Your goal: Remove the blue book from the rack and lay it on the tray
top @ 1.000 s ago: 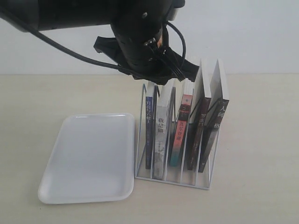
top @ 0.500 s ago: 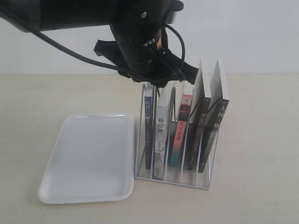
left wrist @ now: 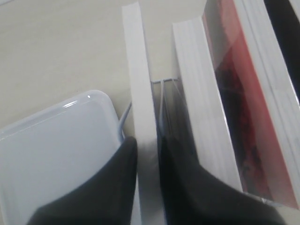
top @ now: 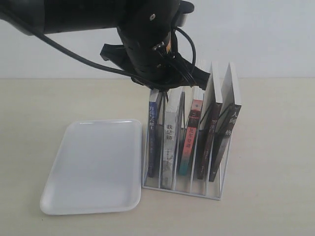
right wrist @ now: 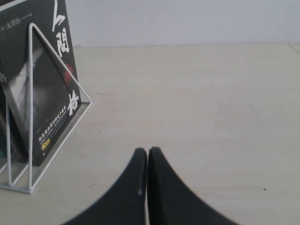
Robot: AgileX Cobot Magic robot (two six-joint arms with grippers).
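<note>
We see a pale table [top: 275, 147] with a white wire rack [top: 217, 196] holding five upright books. Just beside it, on the left of the exterior view, lies a flat white tray [top: 88, 167] with nothing on it.

The blue book [top: 153, 137] stands in the rack slot nearest the tray, its narrow dark spine with white characters facing us and its lower end inside the wires. Beside it come a white-spined book [top: 170, 147], a red-spined book [top: 189, 137] and two black-spined books [top: 209, 142] leaning to the right.

The black left arm [top: 147, 39] hangs over the rack's tray end. In the left wrist view, the left claw [left wrist: 146, 145] pinches the blue book's pale page edge, one dark finger on each side.

The right claw [right wrist: 147, 152] has its fingers pressed together, holding nothing, above bare table near the far end of the rack.
</note>
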